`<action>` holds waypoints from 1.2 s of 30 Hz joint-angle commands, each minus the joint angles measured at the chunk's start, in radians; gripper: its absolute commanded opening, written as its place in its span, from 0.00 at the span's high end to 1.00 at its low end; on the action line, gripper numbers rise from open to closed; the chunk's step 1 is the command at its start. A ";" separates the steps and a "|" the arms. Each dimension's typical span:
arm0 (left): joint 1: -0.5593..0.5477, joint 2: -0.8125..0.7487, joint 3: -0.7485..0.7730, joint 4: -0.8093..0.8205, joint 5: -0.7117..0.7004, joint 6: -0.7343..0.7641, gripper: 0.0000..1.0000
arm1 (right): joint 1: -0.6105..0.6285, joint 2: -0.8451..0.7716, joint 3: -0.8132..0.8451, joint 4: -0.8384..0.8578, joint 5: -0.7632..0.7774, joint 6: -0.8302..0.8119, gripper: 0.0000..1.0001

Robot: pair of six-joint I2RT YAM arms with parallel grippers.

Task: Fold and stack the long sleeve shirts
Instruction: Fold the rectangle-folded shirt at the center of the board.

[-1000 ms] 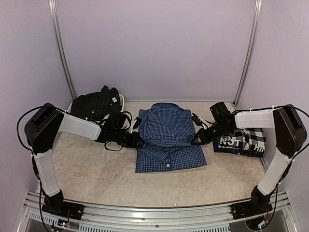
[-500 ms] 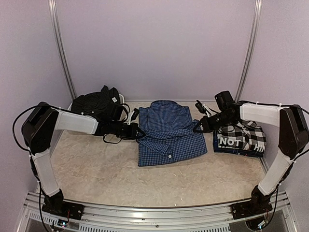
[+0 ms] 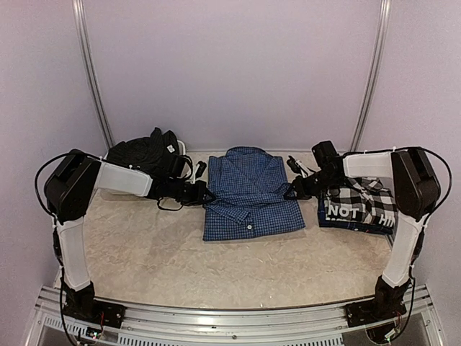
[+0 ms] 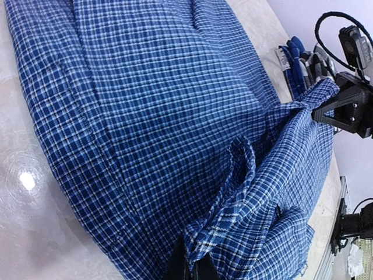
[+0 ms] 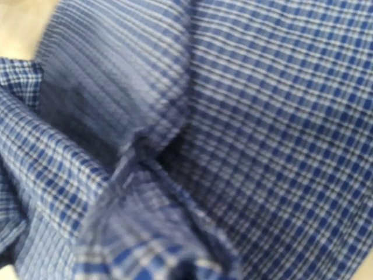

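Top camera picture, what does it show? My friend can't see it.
A folded blue checked shirt lies on the table, its side edges pinched by the left fingers and the right fingers. A black-and-white checked shirt lies folded at the right, and a crumpled black shirt sits at the back left.

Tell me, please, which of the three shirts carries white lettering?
The black-and-white checked cloth shirt on the right; the blue fine-checked collared shirt and the plain black shirt show none.
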 commanded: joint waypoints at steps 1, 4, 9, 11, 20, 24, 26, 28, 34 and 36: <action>0.011 0.048 0.034 0.014 -0.082 -0.005 1.00 | -0.014 0.072 0.048 0.051 0.039 0.004 0.85; 0.010 0.060 0.044 0.020 -0.112 -0.009 0.93 | -0.016 0.099 0.069 0.051 0.064 0.003 0.76; 0.013 0.066 0.060 0.019 -0.155 -0.018 0.79 | -0.022 0.092 0.089 0.054 0.110 0.019 0.61; 0.015 0.058 0.060 0.033 -0.159 -0.025 0.71 | -0.024 0.076 0.089 0.060 0.122 0.029 0.56; 0.026 -0.010 0.049 0.071 -0.175 -0.017 0.51 | -0.024 -0.086 -0.003 0.095 0.227 0.048 0.41; 0.031 -0.068 -0.005 0.129 -0.183 -0.025 0.41 | -0.007 -0.183 -0.087 0.129 0.225 0.062 0.35; 0.032 -0.105 -0.037 0.159 -0.195 -0.027 0.35 | 0.018 -0.221 -0.123 0.139 0.229 0.069 0.33; 0.032 -0.138 -0.070 0.185 -0.203 -0.026 0.33 | 0.057 -0.250 -0.158 0.154 0.235 0.078 0.32; 0.035 -0.269 -0.199 0.238 -0.236 -0.035 0.31 | 0.247 -0.272 -0.209 0.203 0.239 0.109 0.31; 0.035 -0.320 -0.241 0.233 -0.261 -0.037 0.31 | 0.312 -0.256 -0.197 0.217 0.243 0.115 0.31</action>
